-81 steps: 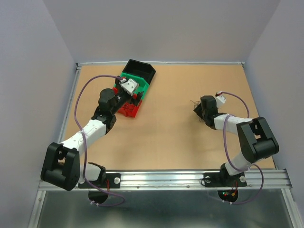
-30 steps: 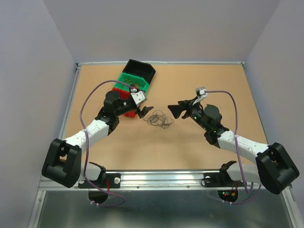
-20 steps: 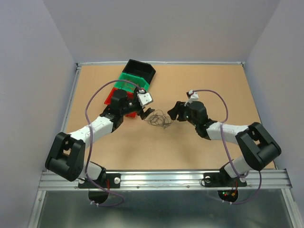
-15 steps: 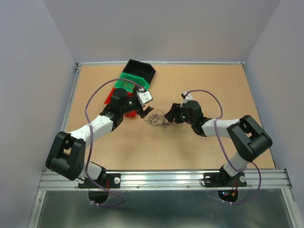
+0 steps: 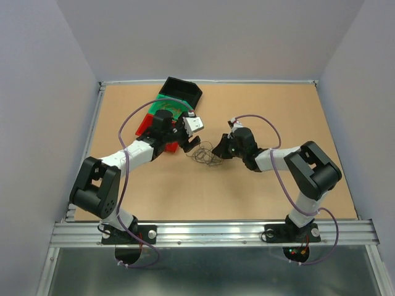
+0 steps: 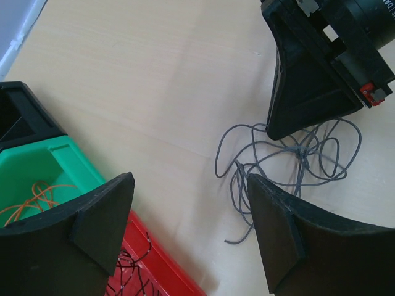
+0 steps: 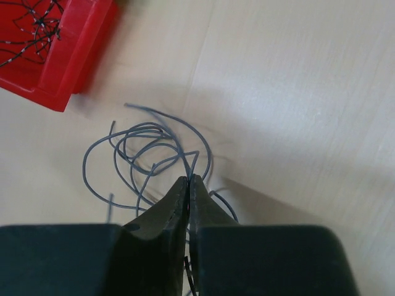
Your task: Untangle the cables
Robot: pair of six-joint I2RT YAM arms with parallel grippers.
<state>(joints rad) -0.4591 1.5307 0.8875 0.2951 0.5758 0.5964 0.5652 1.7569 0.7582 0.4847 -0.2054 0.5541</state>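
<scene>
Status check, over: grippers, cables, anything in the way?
Left gripper open, empty. Right gripper shut on grey cable clump. Red bin close beside, nothing blocking.

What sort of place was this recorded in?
Probably a lab robot test cell: plain grey walls box in a tan tabletop, two arms mount on an aluminium rail, with small plastic bins and a grey cable tangle.

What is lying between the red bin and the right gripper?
The tangle of grey cables lies there on the table, seen in the right wrist view.
</scene>
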